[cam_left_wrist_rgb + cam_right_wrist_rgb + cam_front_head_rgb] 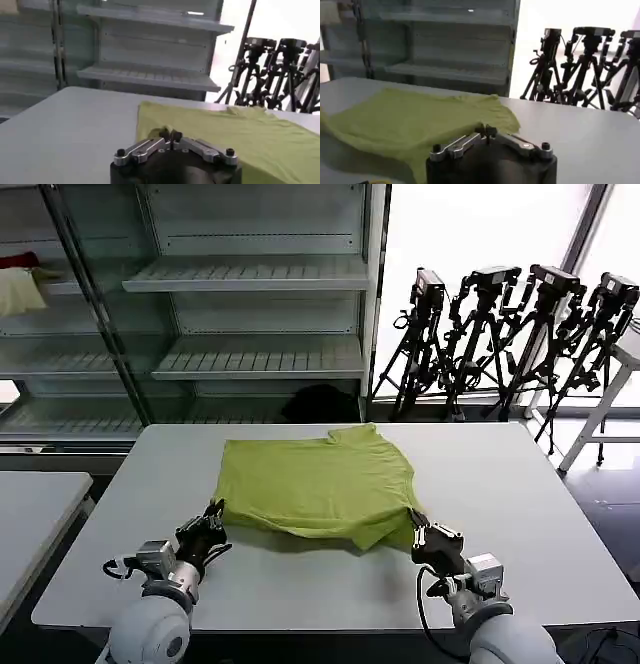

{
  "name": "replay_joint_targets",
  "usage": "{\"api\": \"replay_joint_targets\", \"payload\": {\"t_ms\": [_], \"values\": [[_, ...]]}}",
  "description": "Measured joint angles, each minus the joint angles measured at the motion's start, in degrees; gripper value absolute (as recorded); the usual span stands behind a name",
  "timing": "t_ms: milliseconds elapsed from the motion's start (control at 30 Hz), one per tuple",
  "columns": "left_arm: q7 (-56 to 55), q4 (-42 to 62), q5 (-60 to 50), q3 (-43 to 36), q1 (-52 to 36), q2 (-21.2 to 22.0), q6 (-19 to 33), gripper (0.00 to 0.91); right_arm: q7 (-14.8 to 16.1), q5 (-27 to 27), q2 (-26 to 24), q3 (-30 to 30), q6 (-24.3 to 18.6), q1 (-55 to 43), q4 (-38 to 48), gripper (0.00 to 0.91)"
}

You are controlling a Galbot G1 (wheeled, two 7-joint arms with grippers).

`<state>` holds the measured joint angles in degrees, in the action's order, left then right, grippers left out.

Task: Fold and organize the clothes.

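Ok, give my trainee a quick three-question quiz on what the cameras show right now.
1. True or false: the T-shirt lies on the white table.
2. Which gripper sits at the shirt's near left corner? A. left gripper B. right gripper
3. What stands on the floor beyond the table's far right side?

Key: 1. True. 2. A. 3. Black tripods.

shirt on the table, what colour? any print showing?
Lime yellow-green T-shirt, plain on the side facing up; clearest in the head view.
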<state>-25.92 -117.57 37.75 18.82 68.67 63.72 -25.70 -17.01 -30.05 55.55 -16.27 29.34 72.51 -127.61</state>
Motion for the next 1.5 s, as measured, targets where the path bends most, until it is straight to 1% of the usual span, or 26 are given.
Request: {"api": "replay_joint_targets", "payload": {"t_ms": [133, 333, 700, 900, 1200, 1233, 1267, 1300, 1333, 1500], "values": [[-2.0, 2.6, -0.2, -1.3, -3.5, 0.9, -0.4, 0.02, 2.0, 1.0, 0.4, 0.9, -0.2, -3.3, 3.1, 0.0], [-4.6, 5.8, -0.9, -2.3, -7.1, 1.3, -1.4, 0.02, 4.2, 2.5, 1.6, 2.9, -0.3, -8.8, 7.8, 0.0], [-4.8, 7.8, -2.3, -3.1, -8.8, 1.5, -2.3, 0.02, 6.6, 4.6, 2.3, 6.3, -0.8, -15.0, 13.7, 0.0], [-3.5, 8.6, -3.4, -3.7, -9.2, 1.9, -2.5, 0.02, 7.1, 5.4, 2.5, 7.4, -1.1, -16.1, 15.1, 0.0], [-2.9, 10.7, -4.8, -4.3, -10.7, 2.7, -2.7, 0.02, 6.7, 6.8, 3.5, 8.8, -2.3, -18.5, 18.0, 0.0], [-2.8, 10.9, -5.0, -4.4, -10.9, 2.7, -2.7, 0.03, 6.6, 7.0, 3.7, 8.9, -2.5, -18.8, 18.3, 0.0], [-2.7, 11.2, -5.1, -4.5, -11.1, 2.7, -2.7, 0.05, 6.4, 7.2, 3.8, 9.1, -2.6, -19.1, 18.7, 0.0], [-2.6, 11.5, -5.3, -4.6, -11.2, 2.7, -2.7, 0.091, 6.2, 7.4, 3.9, 9.3, -2.8, -19.3, 19.1, 0.0], [-2.5, 11.8, -5.5, -4.6, -11.3, 2.8, -2.7, 0.101, 6.1, 7.6, 4.0, 9.5, -3.0, -19.6, 19.4, 0.0], [-2.4, 13.1, -6.7, -4.8, -11.5, 2.8, -3.1, 0.091, 6.0, 8.6, 4.6, 10.6, -3.4, -20.8, 21.3, 0.0]]}}
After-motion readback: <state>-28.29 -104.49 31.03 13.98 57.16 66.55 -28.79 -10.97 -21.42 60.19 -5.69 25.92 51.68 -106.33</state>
